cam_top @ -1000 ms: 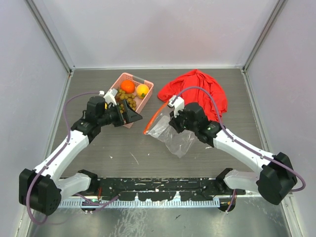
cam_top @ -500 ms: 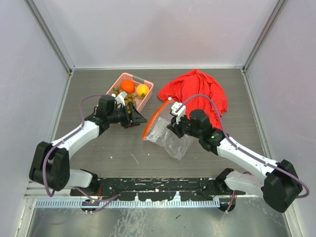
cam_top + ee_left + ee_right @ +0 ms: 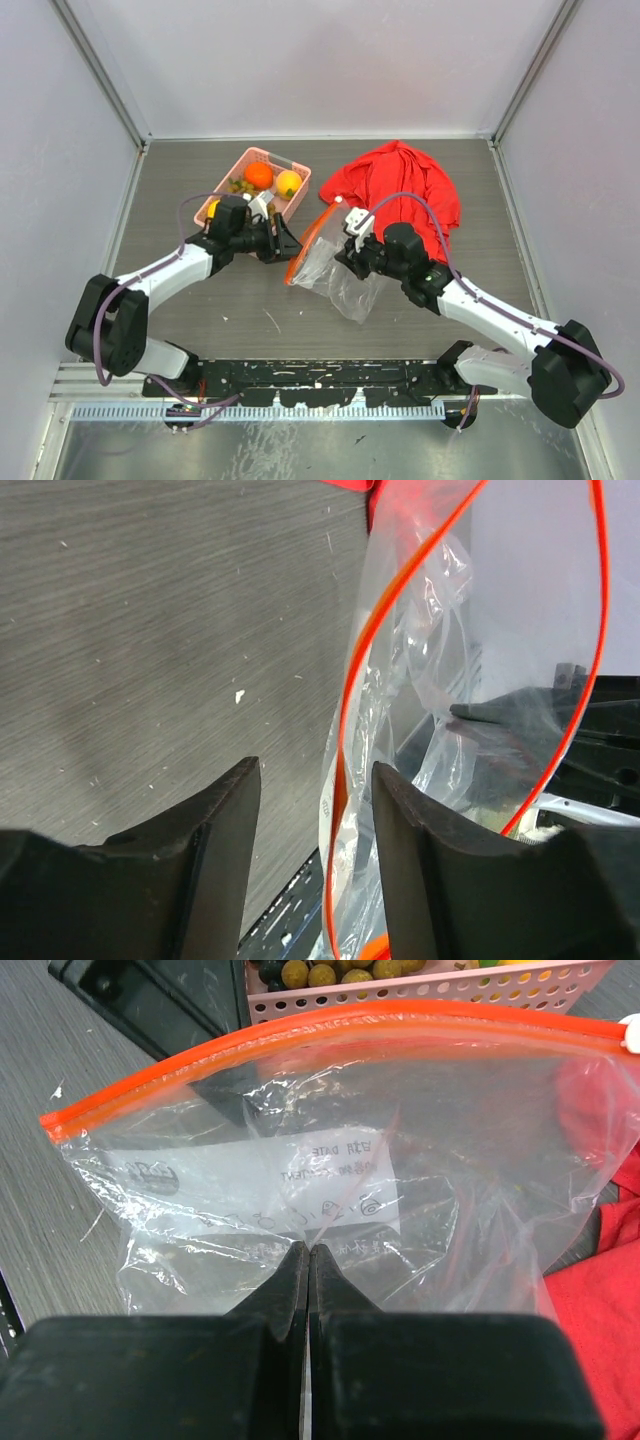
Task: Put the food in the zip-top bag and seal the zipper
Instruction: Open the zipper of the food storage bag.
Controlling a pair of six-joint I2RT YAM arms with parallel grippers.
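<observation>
Overhead, the left gripper (image 3: 288, 245) has swung from the pink basket (image 3: 275, 157), food (image 3: 258, 175) still inside, to the zip-top bag (image 3: 340, 280). Its wrist view shows narrowed, half-open, empty jaws beside the zipper (image 3: 348, 715), likely to spread the mouth. In the right wrist view, the right gripper (image 3: 308, 1255) is clamped on the bag.

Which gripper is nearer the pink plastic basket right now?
Left. The left gripper is right beside the pink plastic basket; the right gripper is farther right, pinching the clear zip-top bag.
</observation>
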